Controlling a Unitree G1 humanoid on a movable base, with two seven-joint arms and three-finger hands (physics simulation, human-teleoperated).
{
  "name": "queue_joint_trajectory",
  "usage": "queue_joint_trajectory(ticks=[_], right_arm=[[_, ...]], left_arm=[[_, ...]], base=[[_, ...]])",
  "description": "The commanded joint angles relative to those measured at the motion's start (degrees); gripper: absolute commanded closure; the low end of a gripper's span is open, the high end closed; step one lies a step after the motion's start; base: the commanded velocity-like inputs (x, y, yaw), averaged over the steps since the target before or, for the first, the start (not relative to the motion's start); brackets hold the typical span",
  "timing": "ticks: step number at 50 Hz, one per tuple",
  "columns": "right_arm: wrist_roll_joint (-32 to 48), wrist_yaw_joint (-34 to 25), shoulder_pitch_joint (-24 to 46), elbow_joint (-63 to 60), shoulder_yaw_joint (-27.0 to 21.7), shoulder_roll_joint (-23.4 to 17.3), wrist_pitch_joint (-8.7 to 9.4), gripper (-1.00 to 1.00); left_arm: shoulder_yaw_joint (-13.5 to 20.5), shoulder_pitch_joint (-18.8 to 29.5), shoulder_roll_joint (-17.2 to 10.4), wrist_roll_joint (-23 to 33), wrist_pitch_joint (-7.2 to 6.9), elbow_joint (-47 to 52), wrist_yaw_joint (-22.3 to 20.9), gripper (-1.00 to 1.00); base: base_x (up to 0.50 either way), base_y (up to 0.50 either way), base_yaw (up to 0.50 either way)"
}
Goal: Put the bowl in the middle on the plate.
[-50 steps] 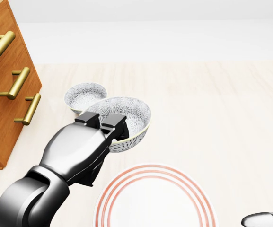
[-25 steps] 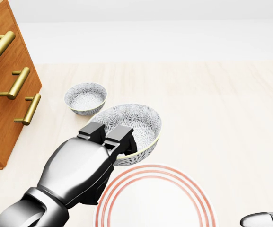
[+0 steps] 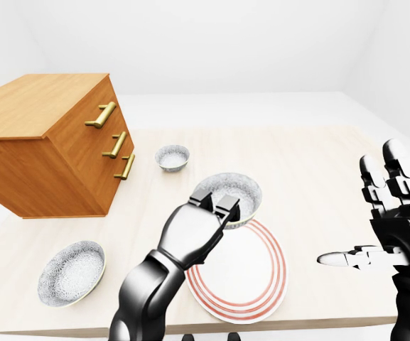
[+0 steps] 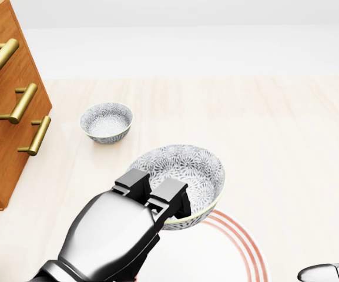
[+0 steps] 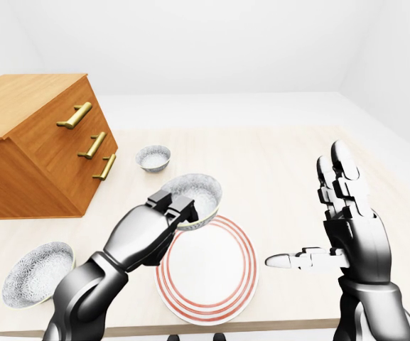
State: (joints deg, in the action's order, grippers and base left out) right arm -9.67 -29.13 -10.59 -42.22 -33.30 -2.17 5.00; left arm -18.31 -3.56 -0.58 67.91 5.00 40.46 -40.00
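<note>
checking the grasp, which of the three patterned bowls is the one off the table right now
The middle bowl, gripped at its rim by the left hand above the plate's top edge. The small bowl by the drawers and the bowl at lower left sit on the table.

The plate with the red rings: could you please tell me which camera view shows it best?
The right-eye view: the plate shows nearly whole, only its upper-left edge hidden by the bowl in the left hand. The left-eye view hides more behind the arm; the head view cuts it off at the bottom.
</note>
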Motion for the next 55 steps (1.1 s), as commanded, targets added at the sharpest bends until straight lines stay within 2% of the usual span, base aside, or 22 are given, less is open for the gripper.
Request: queue_joint_trajectory(ticks=[1, 10, 14, 21, 24, 32, 41, 55], right_arm=[[0.08, -0.07, -0.05, -0.35, 0.0, 0.0, 0.0, -1.0], [0.23, -0.28, -0.08, -0.82, -0.09, 0.08, 0.0, -1.0], [0.23, -0.21, 0.02, -1.39, -0.08, 0.0, 0.0, -1.0], [0.62, -0.46, -0.01, -0.93, 0.04, 0.14, 0.0, -1.0], [0.72, -0.57, -0.09, -0.6, 0.11, 0.17, 0.0, -1.0], [0.96, -0.84, -0.38, 0.3, 0.31, 0.27, 0.0, -1.0], [0.99, -0.69, -0.06, -0.12, 0.44, 0.13, 0.0, -1.0], [0.88, -0.74, -0.21, -0.32, 0.46, 0.23, 0.0, -1.0]], left_arm=[[-1.45, -1.01, -0.01, 1.51, 0.0, 1.0, 0.0, 1.0], [-3.45, -4.57, -1.67, 2.03, 0.0, 0.66, 0.0, 1.0], [-3.43, -4.66, -1.73, 1.96, 0.0, 0.75, 0.0, 1.0], [-6.69, -7.86, -2.69, 3.21, 0.0, 3.08, 0.52, 1.0], [-9.55, -10.63, -4.16, 3.55, 0.0, 3.9, 1.65, 1.0], [-11.72, -12.51, -6.21, 4.27, 0.0, 3.6, 4.3, 1.0], [-12.93, -13.54, -7.92, 4.79, 0.0, 1.39, 7.41, 1.0], [-13.69, -14.04, -8.69, 5.66, 0.0, -1.13, 9.66, 1.0]], base=[[0.0, 0.0, 0.0], [0.0, 0.0, 0.0], [0.0, 0.0, 0.0], [0.0, 0.0, 0.0], [0.0, 0.0, 0.0], [0.0, 0.0, 0.0], [0.0, 0.0, 0.0], [0.0, 0.0, 0.0]])
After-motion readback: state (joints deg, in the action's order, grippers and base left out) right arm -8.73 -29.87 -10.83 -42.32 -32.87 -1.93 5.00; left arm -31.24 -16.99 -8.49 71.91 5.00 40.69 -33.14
